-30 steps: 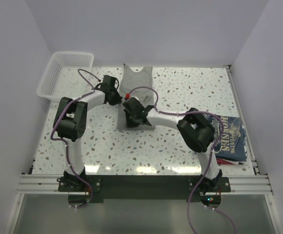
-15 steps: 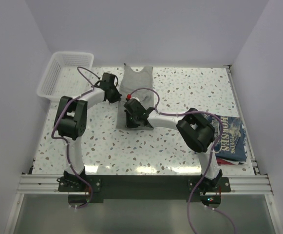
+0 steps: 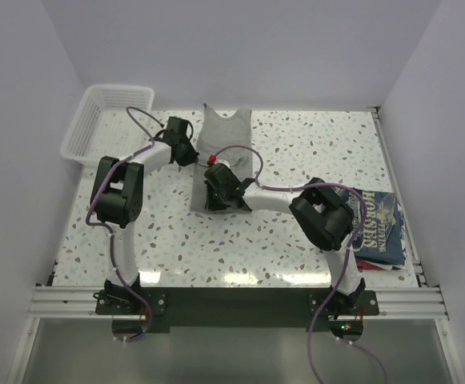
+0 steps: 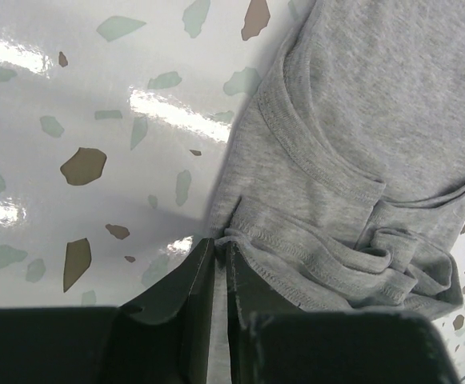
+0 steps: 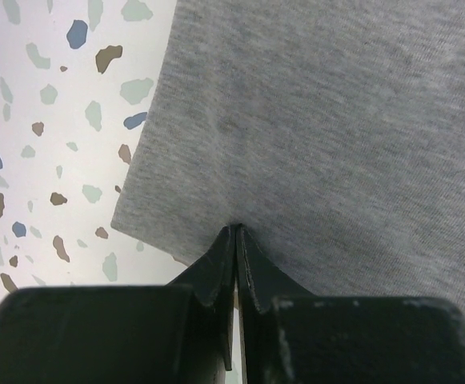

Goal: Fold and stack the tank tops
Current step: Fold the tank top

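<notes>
Top external view: the light grey tank top (image 3: 226,132) lies on the speckled table (image 3: 296,232) a little left of centre in the upper half of the frame. Its straps point toward the far wall and both arms reach over it. The left gripper (image 3: 190,154) is at the garment's left edge, about halfway along its length. The right gripper (image 3: 212,196) is lower in the frame, over the bottom part of the same top and near its lower left corner.

At the right edge of the frame, well apart from the grey one, lies the navy tank top (image 3: 380,228), folded, with its white lettering facing up. A thin red sliver at its lower edge seems to be the red tank top (image 3: 372,264) beneath it, though too little shows to be sure. The white mesh basket (image 3: 80,132) stands at the upper left corner of the table.

Left wrist view: the left gripper (image 4: 222,248) has its jaws drawn narrow, with a strip of the light grey tank top (image 4: 360,120) pinched between them at a stitched hem. The cloth bunches into small folds at the lower right of the frame, and bare speckled table fills the left.

Right wrist view: the right gripper (image 5: 236,232) has its jaws pressed almost together on the flat surface of the light grey tank top (image 5: 336,120), nipping the fabric just in from its straight left edge. The corner of the cloth is at the lower left of the tips.
</notes>
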You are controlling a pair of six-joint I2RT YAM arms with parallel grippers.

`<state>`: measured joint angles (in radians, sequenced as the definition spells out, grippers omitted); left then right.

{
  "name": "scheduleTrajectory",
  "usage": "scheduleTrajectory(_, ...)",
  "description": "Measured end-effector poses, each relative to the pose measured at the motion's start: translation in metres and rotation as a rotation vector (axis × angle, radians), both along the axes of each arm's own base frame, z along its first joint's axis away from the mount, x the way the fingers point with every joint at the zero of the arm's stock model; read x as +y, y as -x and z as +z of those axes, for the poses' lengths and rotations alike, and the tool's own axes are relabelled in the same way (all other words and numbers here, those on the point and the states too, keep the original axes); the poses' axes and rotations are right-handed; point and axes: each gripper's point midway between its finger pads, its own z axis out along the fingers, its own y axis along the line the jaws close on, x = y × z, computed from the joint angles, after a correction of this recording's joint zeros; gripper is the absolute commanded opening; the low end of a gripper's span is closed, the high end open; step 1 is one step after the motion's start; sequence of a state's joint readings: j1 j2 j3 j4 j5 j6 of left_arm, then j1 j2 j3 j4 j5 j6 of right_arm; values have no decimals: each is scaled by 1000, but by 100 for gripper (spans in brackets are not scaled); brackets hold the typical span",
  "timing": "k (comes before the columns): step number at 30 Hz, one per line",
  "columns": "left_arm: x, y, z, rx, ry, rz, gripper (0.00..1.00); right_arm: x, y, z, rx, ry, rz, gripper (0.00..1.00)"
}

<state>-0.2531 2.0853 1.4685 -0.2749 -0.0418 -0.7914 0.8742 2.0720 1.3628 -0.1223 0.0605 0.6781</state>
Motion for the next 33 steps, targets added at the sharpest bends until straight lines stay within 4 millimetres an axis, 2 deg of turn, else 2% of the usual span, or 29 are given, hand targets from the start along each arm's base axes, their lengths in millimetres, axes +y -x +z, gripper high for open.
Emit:
scheduleTrajectory(10,3,-1,-10,14,-5,4,8,1,1,0,-1,-5,0,0)
scheduleTrajectory(17,2,-7,-5,-1,-2,5,0,2,1,0,-5,-10,0,0)
scheduleTrajectory(27,0,-28,7,-48,-7,-12,0,1,2,-1,-9,-23,-5,0)
scheduleTrajectory(33,0,-36,-2,-38,-15,-14,0,1,2,-1,-12,-31,-8,0)
